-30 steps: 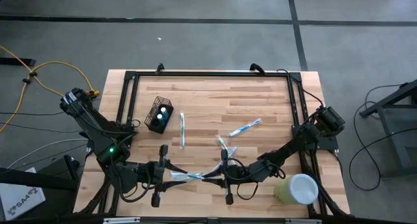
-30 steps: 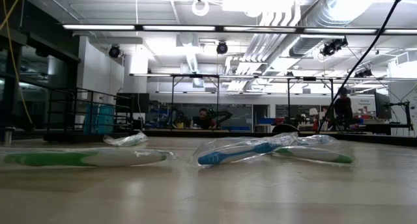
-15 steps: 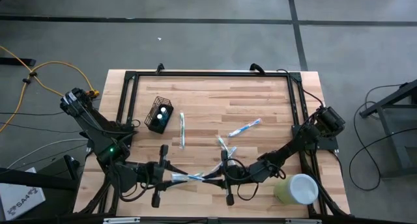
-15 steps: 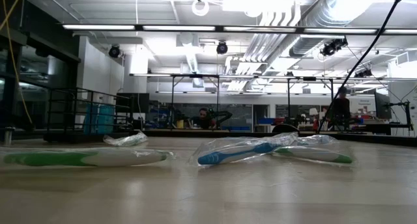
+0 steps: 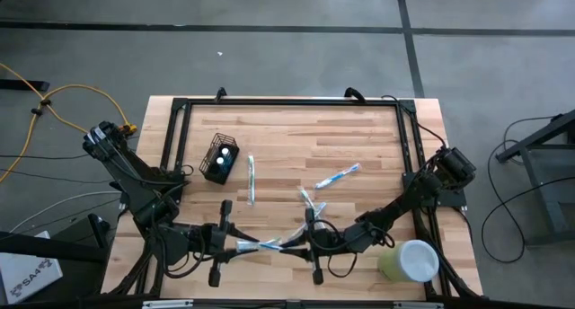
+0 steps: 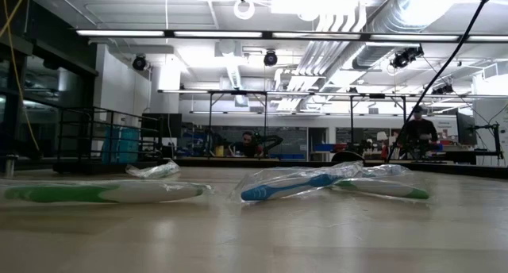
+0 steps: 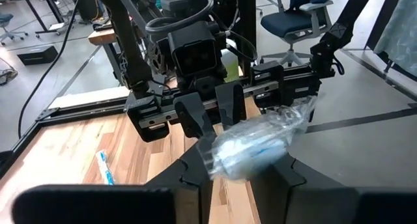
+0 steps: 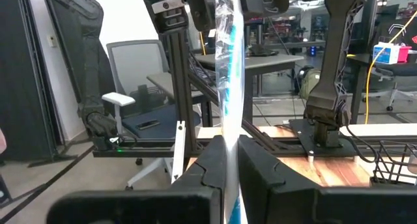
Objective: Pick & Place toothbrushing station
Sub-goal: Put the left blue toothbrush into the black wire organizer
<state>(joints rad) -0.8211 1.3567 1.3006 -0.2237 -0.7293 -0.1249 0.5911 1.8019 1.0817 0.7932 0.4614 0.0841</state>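
— Where is the toothbrushing station (image 5: 220,159)?

— On the left half of the table (image 5: 359,129), toward the far side: a small boxy cup of black wire mesh, standing upright, well apart from both grippers. Two pale round shapes show inside it; I cannot tell what they are.

— And the arms?

— They meet at the near edge, in the middle. The right gripper (image 5: 301,242) is pinched tight on a wrapped toothbrush (image 5: 269,244), a blue-and-white brush in crinkly clear film. It holds one end so the other end sticks out toward the left gripper (image 5: 235,244). That looks to me like a handover.

— Has the left one got it?

— Its fingers sit either side of the wrapper, partly closed. Whether they are pressing it yet, I cannot tell.

— Anything else on the table?

— Four more wrapped brushes lie flat on the pale wood planks: a white and green one (image 5: 251,179) just right of the mesh cup, a blue one (image 5: 339,176) right of centre, two others nearer. A pale green cup (image 5: 409,260) with white inside stands at the near right corner.

— The film looks slippery.

— It may slide or crumple under a grip, I'd guess.
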